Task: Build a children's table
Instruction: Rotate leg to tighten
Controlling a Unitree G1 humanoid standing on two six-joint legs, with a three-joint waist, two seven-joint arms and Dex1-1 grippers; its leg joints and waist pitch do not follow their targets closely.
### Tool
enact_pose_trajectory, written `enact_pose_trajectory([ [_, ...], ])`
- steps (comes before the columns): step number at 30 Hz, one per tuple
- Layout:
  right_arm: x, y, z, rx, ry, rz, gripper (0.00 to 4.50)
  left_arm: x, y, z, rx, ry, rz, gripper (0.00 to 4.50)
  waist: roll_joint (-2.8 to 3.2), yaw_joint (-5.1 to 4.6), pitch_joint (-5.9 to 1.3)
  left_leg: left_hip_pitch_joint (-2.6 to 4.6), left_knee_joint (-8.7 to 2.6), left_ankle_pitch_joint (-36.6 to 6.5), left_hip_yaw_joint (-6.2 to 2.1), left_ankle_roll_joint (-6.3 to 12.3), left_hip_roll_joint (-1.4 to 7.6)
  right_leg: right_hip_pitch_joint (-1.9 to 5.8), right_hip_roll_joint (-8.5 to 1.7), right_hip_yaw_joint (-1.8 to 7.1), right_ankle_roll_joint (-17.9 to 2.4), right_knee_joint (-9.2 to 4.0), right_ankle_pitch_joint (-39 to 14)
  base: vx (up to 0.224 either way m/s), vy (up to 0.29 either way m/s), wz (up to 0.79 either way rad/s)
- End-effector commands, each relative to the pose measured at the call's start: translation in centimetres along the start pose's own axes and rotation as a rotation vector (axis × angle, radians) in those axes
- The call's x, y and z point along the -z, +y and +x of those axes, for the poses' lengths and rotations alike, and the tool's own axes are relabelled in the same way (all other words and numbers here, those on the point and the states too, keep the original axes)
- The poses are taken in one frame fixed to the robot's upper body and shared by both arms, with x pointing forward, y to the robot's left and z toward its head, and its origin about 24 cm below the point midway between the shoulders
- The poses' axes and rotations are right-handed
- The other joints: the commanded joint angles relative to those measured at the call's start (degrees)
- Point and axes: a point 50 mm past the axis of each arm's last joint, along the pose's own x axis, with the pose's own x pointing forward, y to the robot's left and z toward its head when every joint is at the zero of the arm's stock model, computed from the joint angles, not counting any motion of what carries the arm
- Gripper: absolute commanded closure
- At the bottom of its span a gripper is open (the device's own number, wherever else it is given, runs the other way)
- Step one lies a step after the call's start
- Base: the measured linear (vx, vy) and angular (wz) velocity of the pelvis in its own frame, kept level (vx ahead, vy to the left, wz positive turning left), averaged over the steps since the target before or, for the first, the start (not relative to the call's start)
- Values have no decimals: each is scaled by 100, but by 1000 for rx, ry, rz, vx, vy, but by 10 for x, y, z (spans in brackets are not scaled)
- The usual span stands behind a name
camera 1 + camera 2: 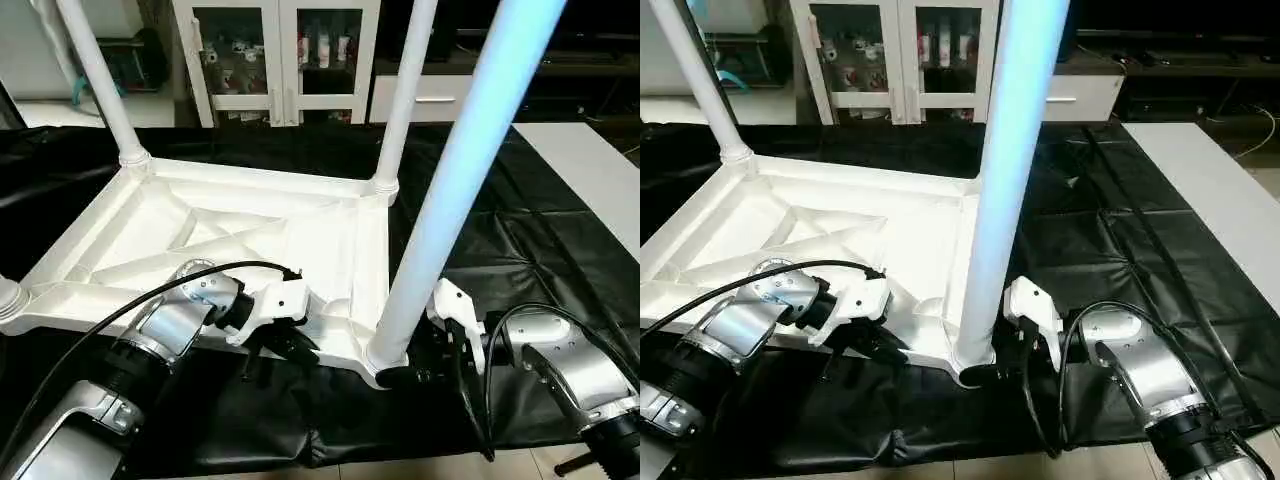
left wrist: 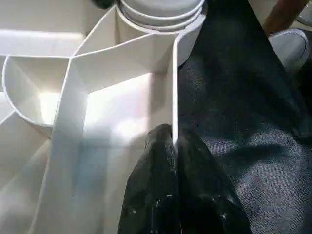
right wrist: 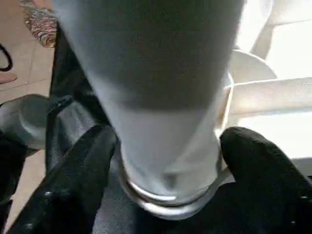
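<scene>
four legs (image 1: 455, 190) stand in one upturned table top (image 1: 200, 235).

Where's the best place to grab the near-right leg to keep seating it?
Low, just above its socket collar, hand coming in from the table's outer right side. The near-right leg stands upright and round there, and the right hand already straddles that base.

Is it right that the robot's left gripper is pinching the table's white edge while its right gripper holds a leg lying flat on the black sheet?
Not quite. The leg is not lying flat: it stands upright in the near corner socket of the upturned table top, as the left eye view shows. The right gripper does grip it at its base, and the left gripper does pinch the top's white edge, over the black sheet.
</scene>
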Motion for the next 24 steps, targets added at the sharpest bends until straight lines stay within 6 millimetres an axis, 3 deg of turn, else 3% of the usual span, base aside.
enact_pose_trajectory([
  [1, -3, 1, -2, -20, 10, -13, 121, 25, -16, 18, 102, 118, -82, 450, -53, 0, -247, -29, -372, -997, 40, 411, 103, 288, -133, 173, -1360, -316, -932, 0, 0, 0],
  [8, -4, 0, 0, -23, 8, -11, 176, 25, -15, 17, 93, 116, -84, 450, -67, 2, -263, -27, -355, -838, 43, 450, 96, 289, -123, 171, -1412, -287, -700, 0, 0, 0],
  [16, 0, 2, 4, -32, 18, -1, 199, 26, -16, 18, 95, 119, -92, 450, -68, -1, -253, -26, -366, -1030, 35, 371, 99, 280, -132, 175, -1334, -311, -1000, 0, 0, 0],
  [20, 1, -12, 11, 123, -43, 28, 200, 26, -14, 21, 65, 116, -89, 450, -64, -14, -241, -24, -379, -1186, 35, 308, 89, 266, -127, 171, -1292, -334, -1163, 0, 0, 0],
  [21, 1, -16, 11, 164, -56, 37, 200, 25, -13, 22, 50, 110, -89, 450, -64, -34, -215, -30, -405, -1404, 27, 241, 86, 251, -131, 168, -1232, -369, -1458, 0, 0, 0],
  [22, 1, -33, 13, 357, -114, 95, 201, 22, -6, 25, -26, 82, -94, 450, -56, -42, -206, -26, -416, -1531, 22, 192, 82, 250, -130, 168, -1173, -387, -1655, 0, 0, 0],
  [23, 1, -33, 13, 357, -114, 95, 201, 22, -6, 25, -26, 82, -94, 450, -64, -126, -153, -20, -437, -1962, 8, 55, 50, 198, -128, 147, -999, -459, -2369, -64, -9, -9],
  [24, 2, -45, 18, 516, -162, 174, 201, 18, 1, 28, -105, 55, -103, 450, -87, -208, -159, -19, -446, -2234, -56, -79, 25, 211, -141, 105, -699, -505, -3086, -64, -9, -9],
])
